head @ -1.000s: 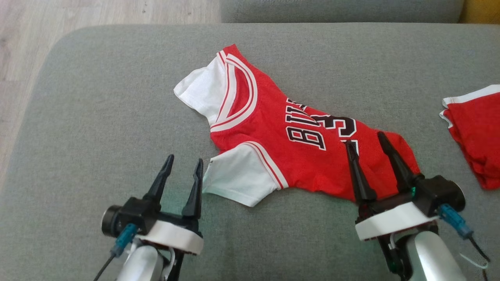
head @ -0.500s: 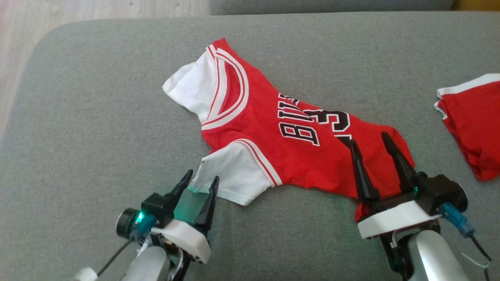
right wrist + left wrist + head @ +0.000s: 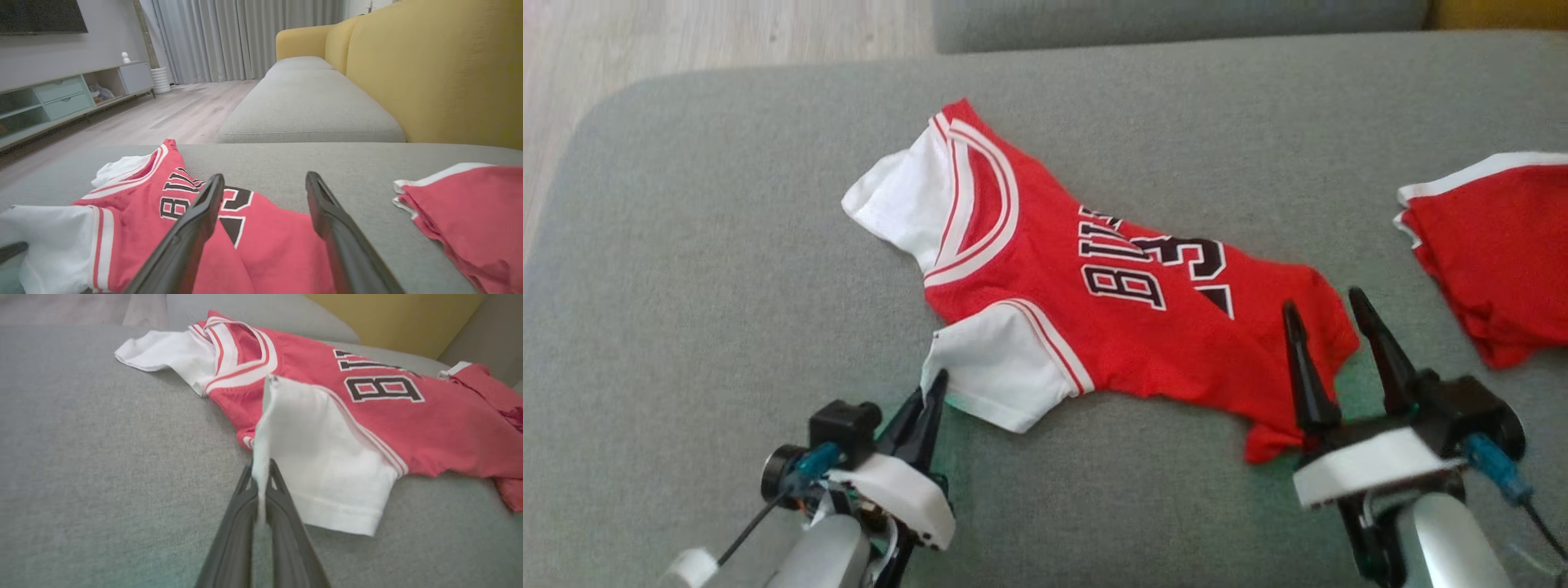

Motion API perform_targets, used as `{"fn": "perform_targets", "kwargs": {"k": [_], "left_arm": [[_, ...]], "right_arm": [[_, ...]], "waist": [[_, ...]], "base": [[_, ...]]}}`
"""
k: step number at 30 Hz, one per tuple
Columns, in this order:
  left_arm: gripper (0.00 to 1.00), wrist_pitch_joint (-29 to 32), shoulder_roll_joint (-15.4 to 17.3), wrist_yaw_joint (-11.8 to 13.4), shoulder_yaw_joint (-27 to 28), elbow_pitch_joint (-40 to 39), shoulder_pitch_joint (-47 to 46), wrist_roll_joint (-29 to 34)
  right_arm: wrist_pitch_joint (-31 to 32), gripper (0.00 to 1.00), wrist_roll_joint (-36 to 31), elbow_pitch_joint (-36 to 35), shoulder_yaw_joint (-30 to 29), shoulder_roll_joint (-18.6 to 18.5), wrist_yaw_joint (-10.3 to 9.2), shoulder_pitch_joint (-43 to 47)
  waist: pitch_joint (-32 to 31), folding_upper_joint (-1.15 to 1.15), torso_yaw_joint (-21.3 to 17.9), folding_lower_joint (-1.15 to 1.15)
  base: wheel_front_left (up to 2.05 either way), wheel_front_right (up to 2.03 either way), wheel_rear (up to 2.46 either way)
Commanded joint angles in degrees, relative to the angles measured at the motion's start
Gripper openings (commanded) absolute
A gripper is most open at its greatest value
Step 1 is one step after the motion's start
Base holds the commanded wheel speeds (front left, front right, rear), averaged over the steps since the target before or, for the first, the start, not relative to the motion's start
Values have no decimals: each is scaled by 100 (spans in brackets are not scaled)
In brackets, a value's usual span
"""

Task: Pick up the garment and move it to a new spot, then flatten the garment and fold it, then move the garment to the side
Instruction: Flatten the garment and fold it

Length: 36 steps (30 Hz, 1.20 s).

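Small red basketball-jersey garment with white short sleeves and black "BULLS" lettering lies rumpled on the grey fabric sofa cushion, stretching from the left gripper across to the right gripper. The left gripper's 2 dark fingers are clenched on the edge of the near white sleeve; the left wrist view shows that edge pinched upright between them. The right gripper is spread wide, its fingers poised over the red hem end, with 1 crumpled hem corner just beside its base. Whether its tips touch the fabric cannot be told.

The step in hand looks like securing a second hold before lifting. To do it well, the right gripper should drop until 1 finger slides under the hem, then close on both layers close to the edge. Both arms should then rise together, pulling gently apart so the cloth hangs taut without tearing out of the thin sleeve pinch. A plain red white-edged cloth lies to the outer side of the right gripper, apart from the hem; the closing fingers should stay off it.
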Motion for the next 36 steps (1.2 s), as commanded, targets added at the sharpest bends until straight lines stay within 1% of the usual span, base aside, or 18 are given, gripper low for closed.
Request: {"fn": "perform_targets", "kwargs": {"k": [1,5,8,11,14,17,21,26,30,36], "left_arm": [[0,-128,132,-6,239,-220,-45,-86],[0,-391,196,-1,412,-580,91,-286],[0,-559,230,118,658,-956,192,-430],[0,-667,246,256,868,-1371,279,-501],[0,-726,248,374,1006,-1728,359,-502],[0,-755,237,429,1080,-1955,434,-498],[0,-772,233,436,1102,-2096,497,-481],[0,-778,209,414,1040,-2123,480,-451],[0,-778,188,397,976,-2109,412,-436],[0,-780,180,362,909,-2061,322,-431]], "right_arm": [[-26,100,-61,-145,83,-11,-5,102],[115,100,-197,-129,-14,-11,-5,541],[298,100,-258,-143,123,-26,-5,845],[517,100,-266,-135,291,-141,-5,1072],[667,100,-324,-101,391,-253,-5,1151],[721,100,-361,-46,372,-228,-5,1116],[868,100,-344,106,490,-158,-5,983],[1033,100,-86,307,566,-82,-5,810],[1022,100,-27,462,465,-48,-5,665],[905,100,239,708,322,-16,-5,474]], "waist": [[-165,0,-80,0],[-386,0,-182,0],[-471,0,-262,0],[-484,0,-299,0],[-460,0,-301,0],[-438,0,-267,0],[-397,0,-184,0],[-339,0,-59,0],[-282,0,31,0],[-220,0,126,0]], "base": [[0,0,0],[0,0,0],[0,0,0],[0,0,0],[0,0,0],[0,0,0],[0,0,0],[0,0,0],[0,0,0],[0,0,0]]}}
